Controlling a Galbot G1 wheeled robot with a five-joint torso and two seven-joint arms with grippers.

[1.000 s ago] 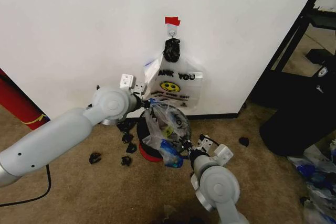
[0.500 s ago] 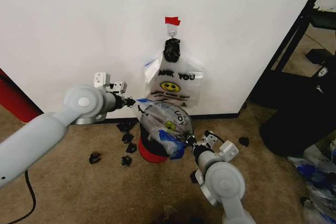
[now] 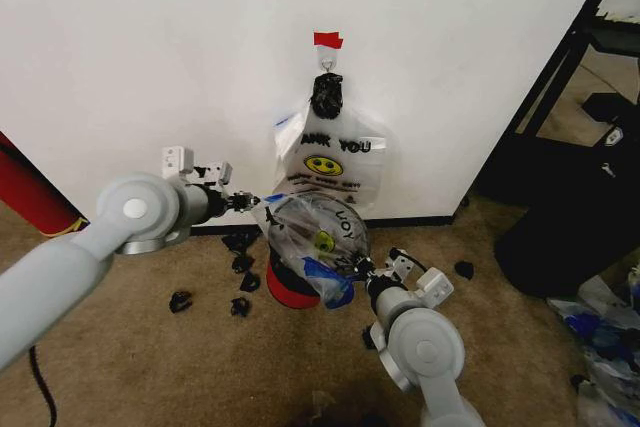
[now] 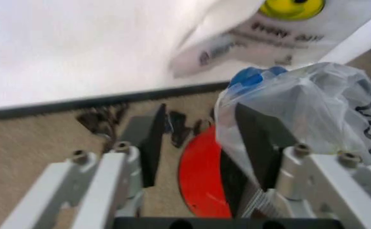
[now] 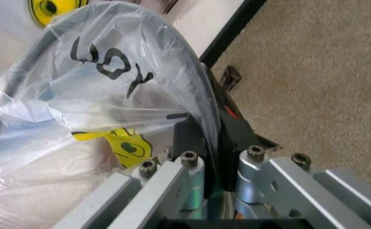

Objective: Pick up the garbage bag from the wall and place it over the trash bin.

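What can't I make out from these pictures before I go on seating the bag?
- Small dark trash bin with red base, head view: rim hidden under the translucent white plastic garbage bag, so its seating is unclear.
- Left gripper, left wrist view: blur leaves it uncertain whether the open fingers touch the bag.
- Right gripper, right wrist view: shut on the bag edge; the bin's far rim is covered by plastic.

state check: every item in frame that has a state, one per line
garbage bag: stretched open over the trash bin, pinched at one edge
trash bin: upright on the carpet, top covered by the bag
left gripper: open, beside the bag's blue handle, gripping nothing
right gripper: shut on the bag's edge
spare bags: hanging from the wall hook
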